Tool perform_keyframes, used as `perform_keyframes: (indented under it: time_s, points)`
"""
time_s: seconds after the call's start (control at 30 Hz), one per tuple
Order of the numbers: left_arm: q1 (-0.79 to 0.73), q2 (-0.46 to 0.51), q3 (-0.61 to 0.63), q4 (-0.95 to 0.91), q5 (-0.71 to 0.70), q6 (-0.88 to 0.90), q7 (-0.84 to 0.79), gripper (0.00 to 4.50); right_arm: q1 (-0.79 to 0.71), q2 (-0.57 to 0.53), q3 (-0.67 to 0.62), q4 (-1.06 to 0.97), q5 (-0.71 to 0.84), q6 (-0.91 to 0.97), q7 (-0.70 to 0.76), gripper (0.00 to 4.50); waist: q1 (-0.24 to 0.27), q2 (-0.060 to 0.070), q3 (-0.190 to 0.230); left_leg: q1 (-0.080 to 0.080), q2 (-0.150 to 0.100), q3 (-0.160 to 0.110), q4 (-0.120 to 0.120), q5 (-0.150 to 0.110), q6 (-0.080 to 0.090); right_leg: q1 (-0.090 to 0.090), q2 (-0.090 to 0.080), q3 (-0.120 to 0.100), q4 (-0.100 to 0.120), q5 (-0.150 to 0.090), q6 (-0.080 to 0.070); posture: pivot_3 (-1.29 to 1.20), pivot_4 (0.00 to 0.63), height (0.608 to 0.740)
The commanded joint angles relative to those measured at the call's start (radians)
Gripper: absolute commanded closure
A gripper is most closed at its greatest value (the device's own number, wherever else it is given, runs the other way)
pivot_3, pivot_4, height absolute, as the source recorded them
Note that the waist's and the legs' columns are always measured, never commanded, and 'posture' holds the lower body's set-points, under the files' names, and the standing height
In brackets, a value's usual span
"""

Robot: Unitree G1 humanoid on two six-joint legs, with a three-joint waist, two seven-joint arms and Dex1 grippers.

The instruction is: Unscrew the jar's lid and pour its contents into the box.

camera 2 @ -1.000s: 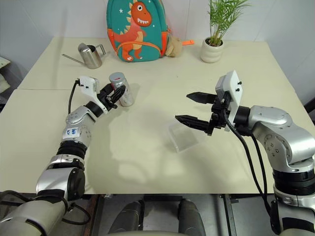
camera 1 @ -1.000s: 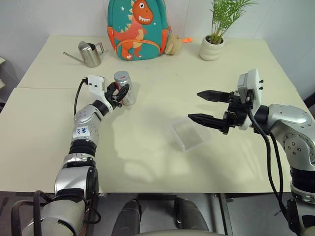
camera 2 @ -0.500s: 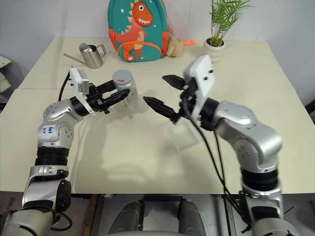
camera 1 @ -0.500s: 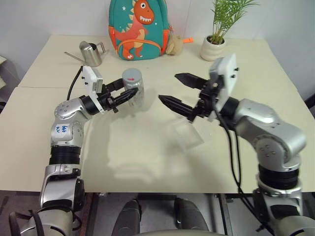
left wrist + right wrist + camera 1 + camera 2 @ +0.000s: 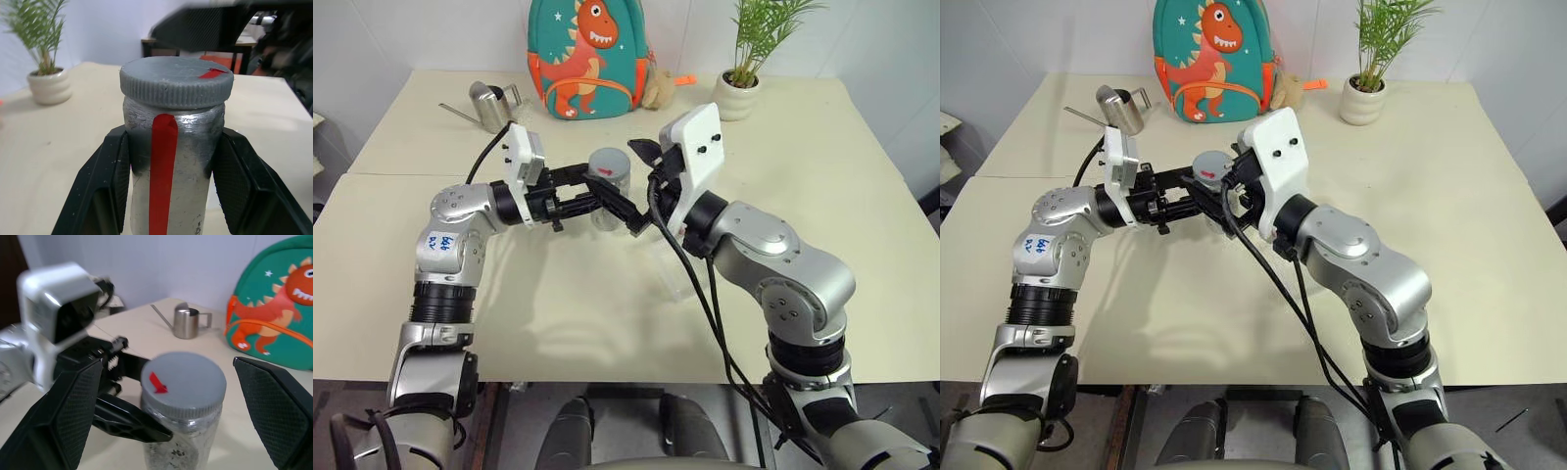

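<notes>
Left gripper (image 5: pixel 171 166) pinches the small silver cylindrical jar (image 5: pixel 172 161); its ridged grey lid (image 5: pixel 176 81) stays on. Right gripper (image 5: pixel 181 382), fingers spread, flanks the lid, hiding the clear plastic box (image 5: pixel 677 284).

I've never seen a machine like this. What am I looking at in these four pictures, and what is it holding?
It is a two-armed robot at a table. Two pictures come from cameras in its head, the other two from a camera on each wrist. The left end effector is shut on a silver jar with a grey lid, held above the table. The right end effector stands open on either side of the lid. Farther back are a dinosaur backpack, a steel watering can and a potted plant.
</notes>
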Motion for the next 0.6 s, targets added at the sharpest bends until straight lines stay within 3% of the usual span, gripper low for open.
perform_keyframes:
  time_s: [0.03, 0.43, 0.6]
  points:
    - [-0.033, -0.005, 0.006, -0.028, -0.024, -0.015, -0.018, 2.48, -0.011, 0.011, -0.003, -0.014, -0.026, -0.020, -0.002, 0.00, 0.000, 0.000, 0.000, 0.000, 0.000, 0.000, 0.000, 0.000, 0.000, 0.000, 0.000, 0.000, 0.000, 0.000, 0.000, 0.00, 0.150, 0.740]
    - [-0.031, -0.004, 0.006, -0.052, -0.036, 0.002, -0.040, 2.48, -0.010, 0.046, -0.014, 0.014, -0.083, -0.041, 0.007, 0.00, -0.020, 0.000, 0.000, 0.000, 0.000, 0.000, -0.001, 0.000, 0.000, -0.001, 0.000, 0.000, 0.000, 0.000, 0.000, 0.00, 0.150, 0.740]
    - [-0.031, -0.005, 0.007, -0.055, -0.039, 0.006, -0.039, 2.48, -0.012, 0.052, -0.010, 0.011, -0.074, -0.049, 0.039, 1.24, -0.022, 0.000, 0.000, 0.000, 0.000, 0.000, -0.001, 0.000, 0.000, -0.001, 0.000, 0.001, 0.001, 0.000, 0.000, 0.00, 0.150, 0.740]
